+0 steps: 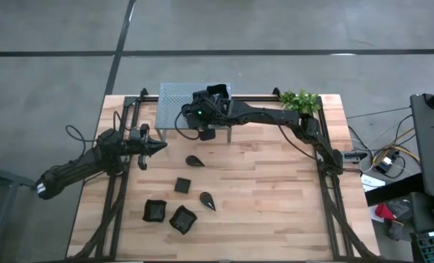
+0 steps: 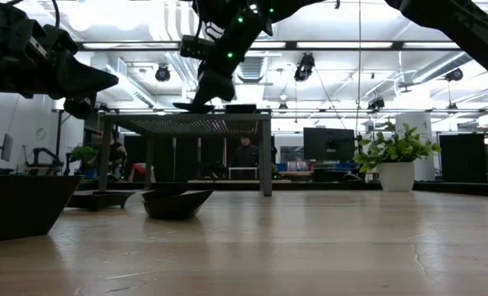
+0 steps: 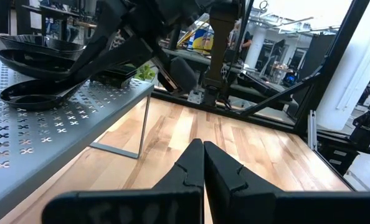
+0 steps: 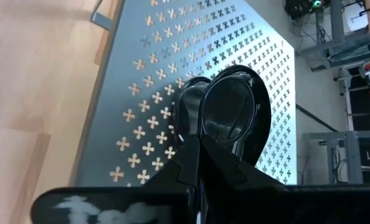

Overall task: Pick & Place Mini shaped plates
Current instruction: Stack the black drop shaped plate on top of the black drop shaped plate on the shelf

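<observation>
**Five plates on the tabletop, more stacked on the shelf**

The right claw (image 4: 200, 155) hangs over the grey perforated shelf (image 1: 174, 98) at the far edge of the tabletop (image 1: 275, 190), its fingers pressed together on the near rim of a glossy black teardrop plate (image 4: 235, 115). That plate sits on the shelf, overlapping a second dark plate (image 4: 191, 102) beside it. From the left wrist view I count three black plates (image 3: 38, 56) piled at the shelf's end, with the right arm reaching down to them.

The left claw (image 1: 158, 147) waits above the tabletop, to the left of the shelf, fingers closed and empty.

Five plates lie loose on the wood. Two are teardrops: one (image 1: 195, 160) just in front of the shelf, one (image 1: 207, 200) nearer the front. One is a small flat square (image 1: 183, 185) between them. Two are larger wavy-rimmed squares (image 1: 155, 211) (image 1: 182, 218), side by side nearest the front edge.

One green plant (image 1: 300, 100) stands at the far right corner.
</observation>
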Robot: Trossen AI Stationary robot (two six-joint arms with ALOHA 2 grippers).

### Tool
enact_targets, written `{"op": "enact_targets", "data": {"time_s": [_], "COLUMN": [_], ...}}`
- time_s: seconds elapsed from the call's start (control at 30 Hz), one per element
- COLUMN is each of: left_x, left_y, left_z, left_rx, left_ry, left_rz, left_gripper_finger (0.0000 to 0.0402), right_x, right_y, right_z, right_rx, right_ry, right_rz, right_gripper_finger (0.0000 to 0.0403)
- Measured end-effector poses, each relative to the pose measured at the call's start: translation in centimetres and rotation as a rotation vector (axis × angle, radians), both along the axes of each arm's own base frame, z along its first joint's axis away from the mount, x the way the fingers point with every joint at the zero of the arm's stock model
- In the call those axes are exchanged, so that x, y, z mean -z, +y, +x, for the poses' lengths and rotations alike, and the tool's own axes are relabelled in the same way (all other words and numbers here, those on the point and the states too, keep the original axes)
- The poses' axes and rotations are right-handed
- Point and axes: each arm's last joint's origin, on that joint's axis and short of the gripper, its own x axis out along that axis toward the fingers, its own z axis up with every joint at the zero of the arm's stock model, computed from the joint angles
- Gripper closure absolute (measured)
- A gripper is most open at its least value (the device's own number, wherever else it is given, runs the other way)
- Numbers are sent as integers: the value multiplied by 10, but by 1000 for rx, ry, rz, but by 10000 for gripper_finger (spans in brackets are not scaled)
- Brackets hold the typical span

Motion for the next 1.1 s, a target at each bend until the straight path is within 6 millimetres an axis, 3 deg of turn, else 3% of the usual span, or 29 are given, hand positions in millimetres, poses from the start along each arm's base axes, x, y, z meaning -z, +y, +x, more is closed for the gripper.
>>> {"op": "enact_targets", "data": {"time_s": [0.53,0.7,1.1], "left_x": [0,0,0], "left_y": [0,0,0], "left_z": [0,0,0], "left_rx": [0,0,0], "left_ry": [0,0,0], "left_rz": [0,0,0], "left_gripper_finger": [399,399,399], "right_x": [-4,-15,-9], "right_y": [6,22,83], "right_z": [-1,-1,0], "right_rx": [13,19,-38], "right_ry": [-17,-64,-9], "right_rz": [7,44,116], "right_gripper_finger": [326,321,339]}}
